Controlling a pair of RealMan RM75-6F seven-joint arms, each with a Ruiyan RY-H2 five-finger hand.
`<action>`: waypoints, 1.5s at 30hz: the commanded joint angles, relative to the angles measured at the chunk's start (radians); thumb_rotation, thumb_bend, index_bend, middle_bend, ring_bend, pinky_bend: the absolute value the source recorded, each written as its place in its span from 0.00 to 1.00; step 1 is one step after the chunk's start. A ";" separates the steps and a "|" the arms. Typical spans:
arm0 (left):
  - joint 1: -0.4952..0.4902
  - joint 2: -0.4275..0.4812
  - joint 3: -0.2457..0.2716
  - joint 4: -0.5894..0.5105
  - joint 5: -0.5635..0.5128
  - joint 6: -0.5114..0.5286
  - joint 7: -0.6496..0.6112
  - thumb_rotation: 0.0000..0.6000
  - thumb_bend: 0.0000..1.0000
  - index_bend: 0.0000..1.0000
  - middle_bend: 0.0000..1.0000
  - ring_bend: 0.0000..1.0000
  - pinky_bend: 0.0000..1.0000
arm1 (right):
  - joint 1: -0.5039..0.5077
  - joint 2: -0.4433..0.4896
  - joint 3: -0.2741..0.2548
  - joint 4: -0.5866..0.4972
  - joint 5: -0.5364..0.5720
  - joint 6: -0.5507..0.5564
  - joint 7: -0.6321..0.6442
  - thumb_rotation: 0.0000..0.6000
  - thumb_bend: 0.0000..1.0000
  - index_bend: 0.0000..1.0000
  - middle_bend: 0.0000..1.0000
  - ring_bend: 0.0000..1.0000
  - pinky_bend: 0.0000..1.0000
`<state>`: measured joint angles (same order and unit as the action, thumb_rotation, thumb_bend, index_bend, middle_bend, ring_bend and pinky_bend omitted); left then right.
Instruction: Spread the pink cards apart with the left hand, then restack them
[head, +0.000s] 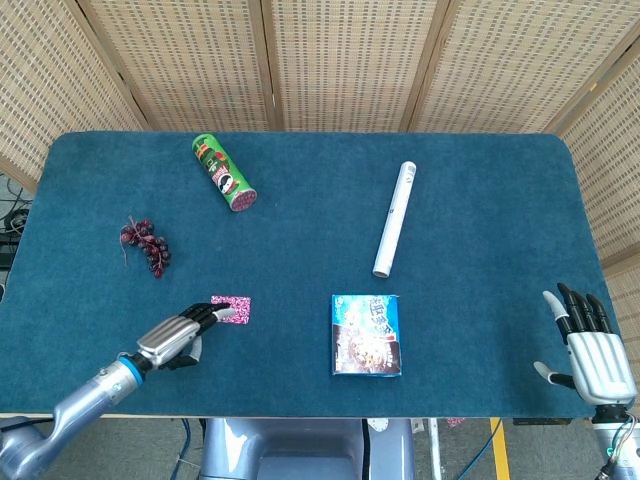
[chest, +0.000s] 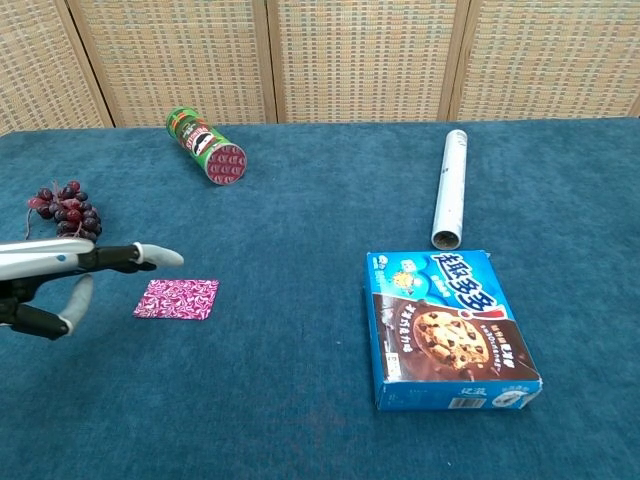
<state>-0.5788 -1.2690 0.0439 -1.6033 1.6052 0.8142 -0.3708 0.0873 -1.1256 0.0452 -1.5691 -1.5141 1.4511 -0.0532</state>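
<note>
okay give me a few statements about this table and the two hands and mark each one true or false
1. The pink cards lie in one neat stack on the blue cloth. True.
2. The left hand holds a card lifted off the table. False: its fingers reach over the left edge of the stack, and in the chest view they sit above it, holding nothing.
3. The green chip can stands upright. False: it lies on its side.
4. The right hand rests open near the table's right edge, away from every object. True.
5. The white tube lies across the cookie box. False: the tube lies beyond the box, apart from it.
</note>
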 joint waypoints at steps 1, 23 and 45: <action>-0.024 -0.022 -0.006 -0.001 -0.026 -0.030 0.003 1.00 1.00 0.00 0.00 0.00 0.00 | 0.000 0.000 0.000 0.000 0.001 -0.001 0.002 1.00 0.00 0.00 0.00 0.00 0.00; -0.083 -0.096 -0.004 0.043 -0.183 -0.144 0.089 1.00 1.00 0.00 0.00 0.00 0.00 | 0.001 0.003 -0.001 0.000 0.002 -0.003 0.013 1.00 0.00 0.00 0.00 0.00 0.00; -0.072 -0.071 -0.025 0.171 -0.286 -0.181 0.012 1.00 1.00 0.00 0.00 0.00 0.00 | 0.002 0.006 -0.002 -0.005 0.004 -0.009 0.011 1.00 0.00 0.00 0.00 0.00 0.00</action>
<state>-0.6540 -1.3440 0.0193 -1.4377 1.3215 0.6331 -0.3537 0.0897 -1.1201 0.0429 -1.5746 -1.5097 1.4426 -0.0422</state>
